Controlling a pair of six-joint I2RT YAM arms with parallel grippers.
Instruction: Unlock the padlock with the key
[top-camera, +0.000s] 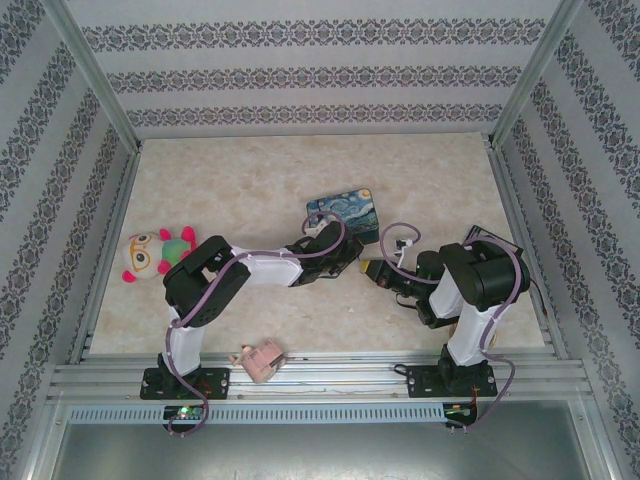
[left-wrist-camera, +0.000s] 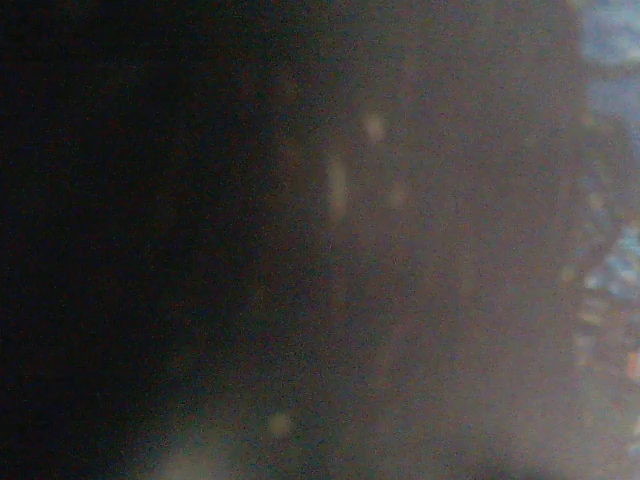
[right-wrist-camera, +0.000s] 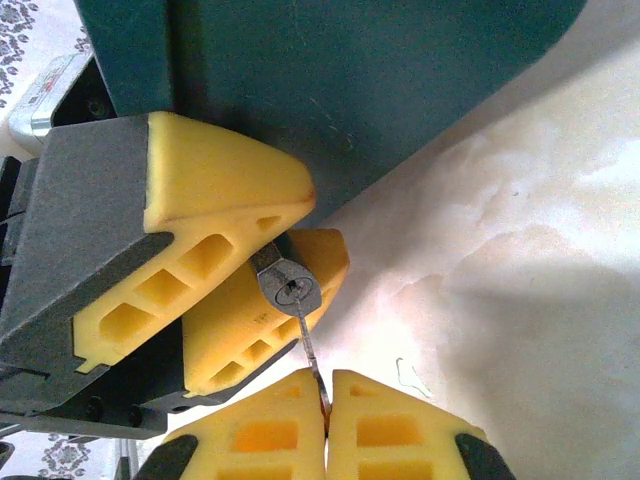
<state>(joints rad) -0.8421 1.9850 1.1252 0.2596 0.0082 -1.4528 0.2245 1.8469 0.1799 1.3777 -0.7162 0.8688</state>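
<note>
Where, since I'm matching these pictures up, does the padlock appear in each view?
Right wrist: the padlock sits left of centre, clamped by the left gripper, the key in it, pinched by the right gripper.
Top external: where both grippers meet, just below the blue tin; too small to make out.
Left wrist: too blurred to tell.
Shared landmark: the blue tin, swirls at the left wrist picture's right edge.

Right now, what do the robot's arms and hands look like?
The left arm and right arm are black with white links and purple cables. The left hand and right hand have yellow wedge fingers with hollow cut-outs, backed in dark grey.
</note>
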